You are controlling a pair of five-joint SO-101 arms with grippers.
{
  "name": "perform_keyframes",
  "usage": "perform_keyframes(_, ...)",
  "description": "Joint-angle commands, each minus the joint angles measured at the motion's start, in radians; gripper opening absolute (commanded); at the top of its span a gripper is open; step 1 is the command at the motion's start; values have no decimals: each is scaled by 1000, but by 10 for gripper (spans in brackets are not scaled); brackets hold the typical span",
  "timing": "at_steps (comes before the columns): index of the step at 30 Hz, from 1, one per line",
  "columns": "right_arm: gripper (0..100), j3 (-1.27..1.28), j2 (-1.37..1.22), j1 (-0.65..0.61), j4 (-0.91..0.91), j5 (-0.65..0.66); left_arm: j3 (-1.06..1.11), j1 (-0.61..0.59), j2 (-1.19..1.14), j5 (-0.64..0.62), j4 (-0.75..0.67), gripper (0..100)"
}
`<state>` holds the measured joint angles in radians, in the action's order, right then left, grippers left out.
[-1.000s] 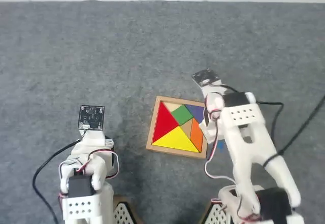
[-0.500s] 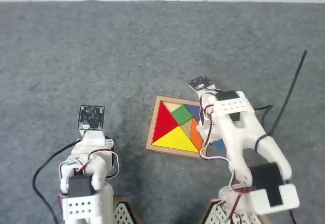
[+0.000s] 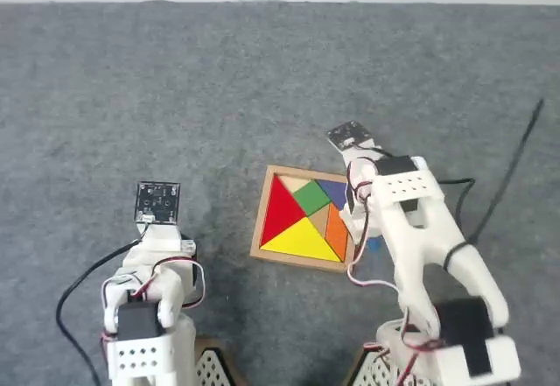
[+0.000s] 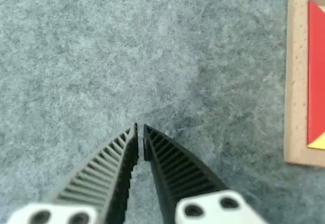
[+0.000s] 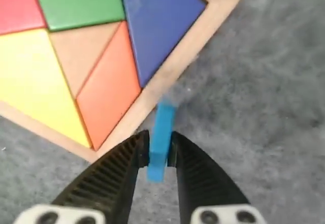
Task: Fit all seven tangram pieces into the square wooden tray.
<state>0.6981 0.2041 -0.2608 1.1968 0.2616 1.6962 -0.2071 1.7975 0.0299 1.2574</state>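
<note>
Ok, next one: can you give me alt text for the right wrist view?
The right gripper is shut on a light blue piece held on edge, just outside the wooden tray and above the grey mat. The tray holds red, green, dark blue, tan, orange and yellow pieces fitted together.

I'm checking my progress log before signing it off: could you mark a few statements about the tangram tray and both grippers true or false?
1. The right gripper is shut on a light blue piece. True.
2. That light blue piece lies inside the wooden tray. False: it is outside, beside the tray's rim.
3. The left gripper holds a tangram piece. False: it is shut on nothing, over the grey mat.
4. The green square borders the dark blue triangle. True.
</note>
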Motion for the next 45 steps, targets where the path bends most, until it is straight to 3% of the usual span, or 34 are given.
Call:
perform_keyframes(1, 51, -126, 104, -12, 81, 14, -13, -5, 18, -17, 3, 18)
perform_keyframes(10, 50, -548, -130, -65, 193, -75, -13, -5, 18, -17, 3, 18)
perform_keyframes(20, 13, -864, -466, -219, 206, 227, -13, -5, 18, -17, 3, 18)
perform_keyframes(33, 15, -1003, -664, -223, 104, 284, -13, -5, 18, -17, 3, 18)
perform_keyframes(41, 15, -1002, -665, -311, 62, 288, -13, -5, 18, -17, 3, 18)
perform_keyframes(45, 14, -999, -674, -328, 61, 377, -13, -5, 18, -17, 3, 18)
